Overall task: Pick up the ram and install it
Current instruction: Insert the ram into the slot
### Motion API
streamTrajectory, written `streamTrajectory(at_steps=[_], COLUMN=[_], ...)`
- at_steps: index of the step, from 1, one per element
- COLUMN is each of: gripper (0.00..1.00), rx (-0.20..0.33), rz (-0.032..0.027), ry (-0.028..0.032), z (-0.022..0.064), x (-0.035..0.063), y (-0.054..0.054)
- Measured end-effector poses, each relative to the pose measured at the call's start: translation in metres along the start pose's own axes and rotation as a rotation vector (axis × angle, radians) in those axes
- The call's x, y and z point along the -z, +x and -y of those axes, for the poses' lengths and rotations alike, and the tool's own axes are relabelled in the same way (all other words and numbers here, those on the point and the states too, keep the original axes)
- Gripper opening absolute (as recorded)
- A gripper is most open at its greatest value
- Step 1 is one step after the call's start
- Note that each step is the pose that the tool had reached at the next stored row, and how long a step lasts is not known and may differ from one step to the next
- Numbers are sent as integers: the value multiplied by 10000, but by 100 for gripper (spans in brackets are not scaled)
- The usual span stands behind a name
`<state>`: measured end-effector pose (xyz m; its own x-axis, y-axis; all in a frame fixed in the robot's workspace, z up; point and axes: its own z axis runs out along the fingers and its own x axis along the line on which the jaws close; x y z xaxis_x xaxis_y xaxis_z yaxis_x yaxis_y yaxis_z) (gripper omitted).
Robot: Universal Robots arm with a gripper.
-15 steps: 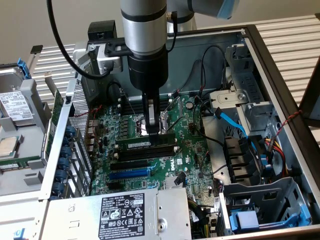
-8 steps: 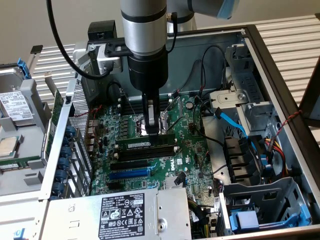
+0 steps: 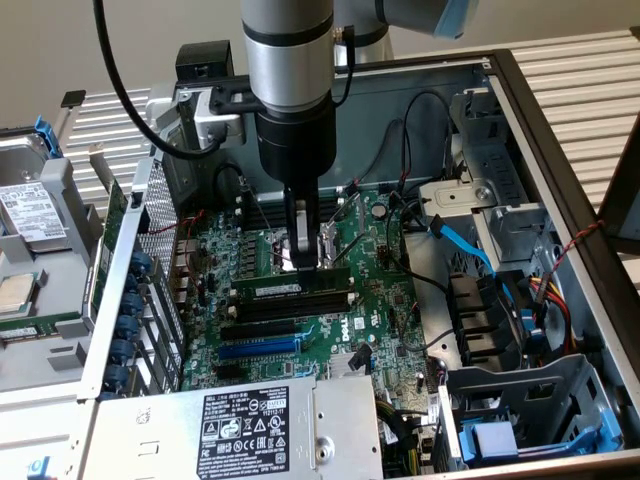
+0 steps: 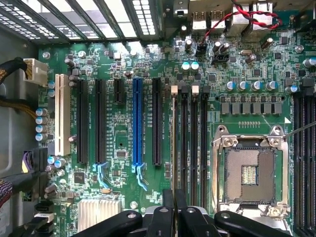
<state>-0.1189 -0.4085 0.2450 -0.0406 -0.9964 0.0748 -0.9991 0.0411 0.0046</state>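
The ram (image 3: 290,287) is a long dark-green stick with a pale label. It stands on edge over the nearest of the black memory slots (image 3: 292,306) on the green motherboard (image 3: 385,300). My gripper (image 3: 305,262) comes straight down onto the middle of its top edge, fingers shut on it. In the wrist view the ram (image 4: 172,148) shows edge-on as a thin pale line, running along a slot with a white end clip and passing between the shut gripper (image 4: 174,210). I cannot tell how deep it sits in the slot.
More black slots (image 4: 202,143) lie beside the ram, with a blue slot (image 4: 137,123) and the bare CPU socket (image 4: 249,170) to either side. A power supply (image 3: 250,430), drive cages (image 3: 530,410) and loose cables (image 3: 465,245) crowd the case (image 3: 555,130).
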Motion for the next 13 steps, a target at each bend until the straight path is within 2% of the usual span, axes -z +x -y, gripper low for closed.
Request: streamTrajectory(at_steps=[8,13], gripper=[13,13], rx=[-5,-15], rz=[-3,-3], ry=[-4,-64], z=[-7,-7], x=[-4,-13], y=[0,-5])
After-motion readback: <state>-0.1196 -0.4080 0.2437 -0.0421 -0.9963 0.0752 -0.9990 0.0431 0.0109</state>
